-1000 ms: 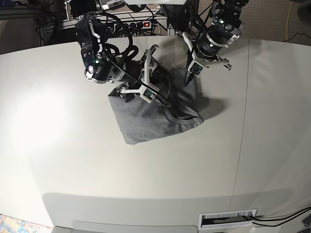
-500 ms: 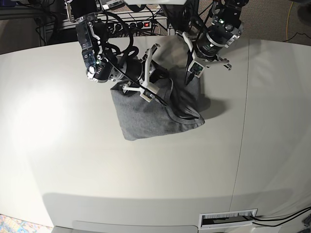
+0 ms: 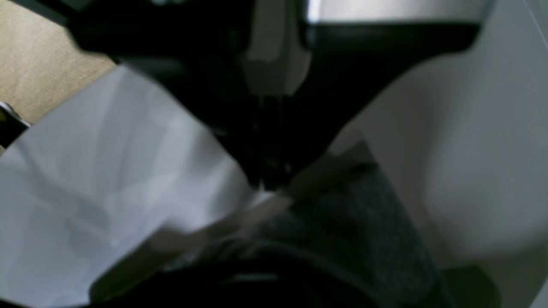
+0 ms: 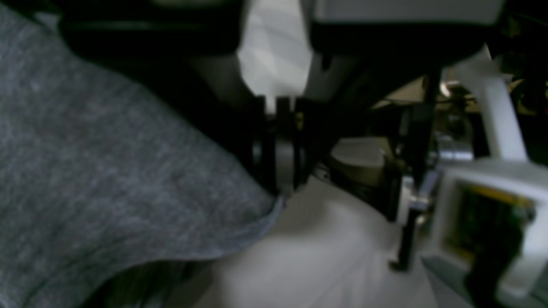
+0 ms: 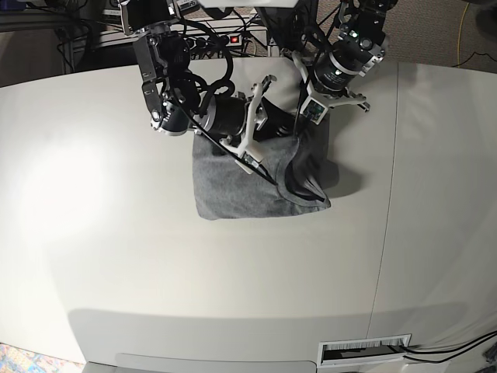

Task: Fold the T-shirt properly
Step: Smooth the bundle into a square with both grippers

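Note:
The heather-grey T-shirt (image 5: 241, 190) lies in a folded bundle on the white table (image 5: 116, 249), with its far edge lifted. My right gripper (image 5: 270, 130) is on the left side of the base view and is shut on the shirt's far edge. In the right wrist view the fingers (image 4: 278, 145) pinch the hem of the grey cloth (image 4: 107, 179). My left gripper (image 5: 301, 128) is just to the right of it, shut on the same raised edge. In the left wrist view its fingers (image 3: 265, 171) hold a hem band (image 3: 257, 214) over dark grey cloth (image 3: 355, 222).
Cables and a power strip (image 5: 225, 37) lie behind the table's far edge. A seam (image 5: 388, 194) runs down the table at the right. A slot with a barcode label (image 5: 365, 350) is at the front right. The left arm's gripper frame (image 4: 483, 192) shows close by in the right wrist view.
My right gripper has moved right towards the left gripper and shut on the shirt's edge. The bundle has shifted right and looks squarer. The left arm has hardly moved.

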Available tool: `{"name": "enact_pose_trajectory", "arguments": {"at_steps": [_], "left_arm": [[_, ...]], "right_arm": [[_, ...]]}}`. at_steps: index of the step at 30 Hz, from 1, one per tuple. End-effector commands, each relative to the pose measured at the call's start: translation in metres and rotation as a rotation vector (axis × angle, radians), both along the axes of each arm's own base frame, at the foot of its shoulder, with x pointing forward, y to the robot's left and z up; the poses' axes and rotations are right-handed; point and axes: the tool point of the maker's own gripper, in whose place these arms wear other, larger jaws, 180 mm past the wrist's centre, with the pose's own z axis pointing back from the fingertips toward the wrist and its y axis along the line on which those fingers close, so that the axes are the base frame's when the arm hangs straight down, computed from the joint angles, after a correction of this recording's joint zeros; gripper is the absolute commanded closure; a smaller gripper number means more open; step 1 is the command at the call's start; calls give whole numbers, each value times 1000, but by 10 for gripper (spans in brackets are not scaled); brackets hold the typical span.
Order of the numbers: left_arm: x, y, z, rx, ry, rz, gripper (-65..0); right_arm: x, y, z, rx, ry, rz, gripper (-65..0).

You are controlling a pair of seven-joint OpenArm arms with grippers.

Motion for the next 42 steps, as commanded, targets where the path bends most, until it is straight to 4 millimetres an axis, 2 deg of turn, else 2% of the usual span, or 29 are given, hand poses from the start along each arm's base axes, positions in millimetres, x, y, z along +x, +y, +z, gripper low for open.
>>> {"name": "enact_pose_trajectory", "arguments": {"at_steps": [1,5,13,15,19,22,23,26,28,31,35,38,42], "left_arm": [[5,-3,9,-25,-32,2,0],[5,-3,9,-25,-32,2,0],[5,-3,8,-25,-32,2,0],[5,-3,9,-25,-32,2,0],[5,-2,8,-20,-33,1,0],[6,2,9,-4,-37,-6,0],[6,4,11,3,-40,-6,0],[9,10,20,60,-55,-9,-30],[12,12,29,83,-76,-9,-48],[16,14,45,100,-118,-6,-55],[21,13,62,91,-160,-1,-55],[22,13,70,90,-175,1,-55],[23,14,75,92,-183,3,-55]], "right_arm": [[4,9,18,74,-19,-1,0],[-3,21,28,141,24,25,0],[-4,35,41,213,35,28,0],[-4,35,33,160,22,31,0],[-13,27,0,-54,1,85,0],[-21,31,0,-42,12,117,0],[-22,33,4,-19,20,118,-13],[-27,34,6,-2,51,140,-150],[-36,32,3,-23,93,187,-216],[-53,34,8,3,159,265,-222],[-57,41,25,105,181,283,-222],[-58,31,24,95,180,287,-222],[-53,12,32,77,131,278,-222]]}}
